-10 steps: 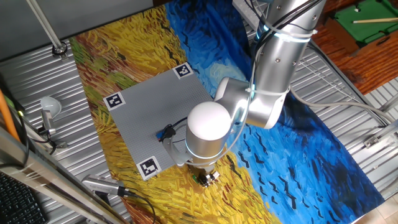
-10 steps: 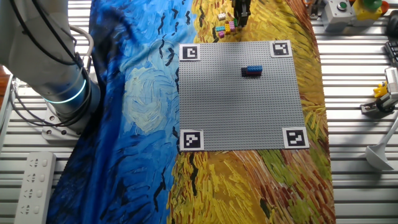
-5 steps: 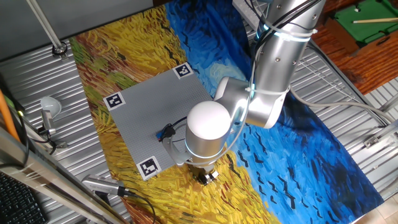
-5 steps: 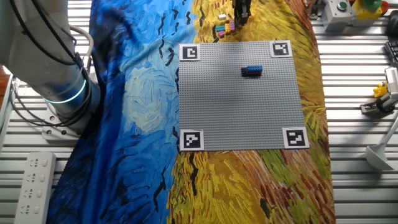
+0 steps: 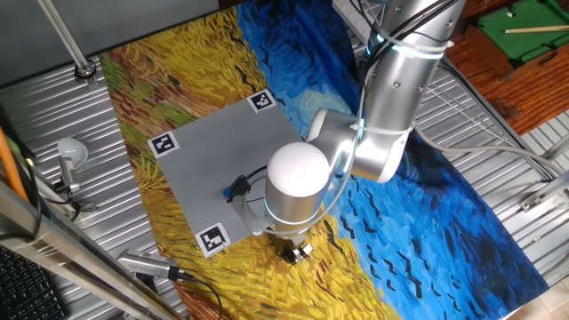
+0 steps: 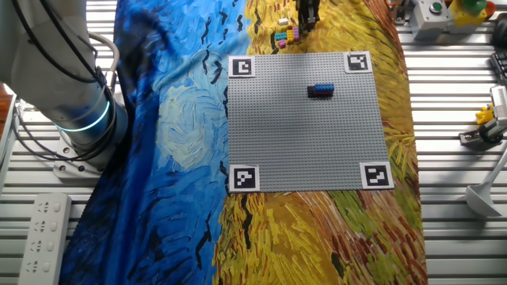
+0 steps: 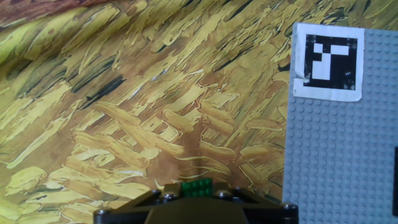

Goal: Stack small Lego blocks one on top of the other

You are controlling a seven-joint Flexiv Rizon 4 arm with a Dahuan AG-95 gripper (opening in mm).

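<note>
My gripper (image 7: pixel 198 191) is low over the yellow cloth just off the grey baseplate (image 7: pixel 336 162), and it is shut on a small green Lego block (image 7: pixel 198 185). In one fixed view the gripper (image 5: pixel 294 253) is mostly hidden under the arm's white wrist. In the other fixed view the gripper (image 6: pixel 307 17) is at the top edge, next to a few loose pink, yellow and white blocks (image 6: pixel 285 35). A blue block on a red one (image 6: pixel 321 90) stands on the baseplate (image 6: pixel 309 150); it shows as a blue speck (image 5: pixel 237 188) in the first fixed view.
The baseplate has black-and-white tags at its corners (image 7: pixel 328 60). The arm's base (image 6: pixel 75 111) stands at the left beside the blue cloth. A white power strip (image 6: pixel 43 237) and small fixtures (image 6: pixel 485 123) lie on the metal table outside the cloth.
The gripper has closed. The green speck seen beside its fingers a second ago in one fixed view no longer shows there. The loose blocks and the stack have not moved.
</note>
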